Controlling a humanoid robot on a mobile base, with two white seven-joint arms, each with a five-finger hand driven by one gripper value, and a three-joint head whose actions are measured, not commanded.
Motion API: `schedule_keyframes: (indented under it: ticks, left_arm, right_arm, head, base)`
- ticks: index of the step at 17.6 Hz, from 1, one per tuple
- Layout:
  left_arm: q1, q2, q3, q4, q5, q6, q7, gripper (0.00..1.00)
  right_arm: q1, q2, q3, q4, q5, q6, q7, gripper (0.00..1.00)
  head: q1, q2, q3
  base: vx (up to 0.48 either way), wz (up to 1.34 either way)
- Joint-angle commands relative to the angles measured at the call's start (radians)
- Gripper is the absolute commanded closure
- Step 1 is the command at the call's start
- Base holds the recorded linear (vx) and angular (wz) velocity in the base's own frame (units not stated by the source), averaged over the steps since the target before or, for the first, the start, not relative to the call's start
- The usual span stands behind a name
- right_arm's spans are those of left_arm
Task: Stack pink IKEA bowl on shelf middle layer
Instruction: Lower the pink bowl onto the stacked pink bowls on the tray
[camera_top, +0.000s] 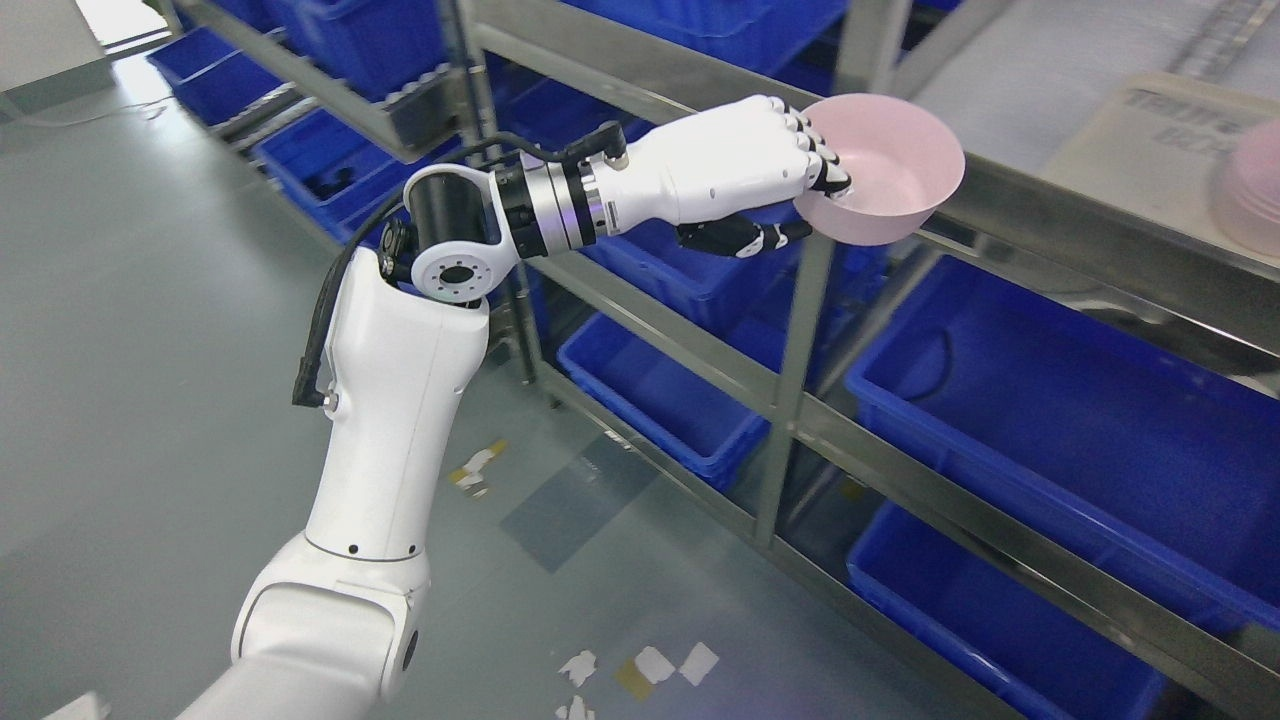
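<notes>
My left hand reaches up and to the right, shut on the near rim of a pink bowl. Its fingers lie over the rim inside the bowl and the thumb presses from below. The bowl is upright, slightly tilted, held over the front rail of the metal shelf. A stack of pink bowls stands on that shelf layer at the far right edge of the view, partly cut off.
Blue plastic bins fill the lower shelf layers, with more blue bins on racks behind. A vertical shelf post stands just under the bowl. A flat cream tray lies under the stack. Grey floor lies to the left.
</notes>
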Motion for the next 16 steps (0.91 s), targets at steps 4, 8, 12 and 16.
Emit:
schedule_keyframes:
  ticks: [4,8,12,16]
  left_arm:
    - [-0.129,0.018,0.031,0.110,-0.063,0.001,-0.009,0.96]
    - [-0.203,0.023,0.110,0.232,-0.210,0.018,-0.009,0.96]
    - [-0.203,0.038,0.121,0.255,-0.230,0.070,-0.009,0.96]
    - [-0.206,0.018,0.045,0.361,-0.248,0.061,0.023,0.96]
  right_arm:
    - [0.023,-0.017,0.000,-0.017,0.000,0.000,0.000,0.00]
    - [0.023,-0.017,0.000,-0.017,0.000,0.000,0.000,0.00]
    - [0.023,-0.017,-0.001,-0.017,0.000,0.000,0.000,0.00]
    - [0.023,-0.017,-0.001,-0.017,0.000,0.000,0.000,0.00]
  head:
    - [0.0000,0.000,0.000]
    - [0.0000,0.000,0.000]
    - [0.0000,0.000,0.000]
    - [0.0000,0.000,0.000]
  base:
    - [0.058,-1.13]
    - [0.070,-0.81]
    - [0.071,-0.33]
    - [0.046,-0.23]
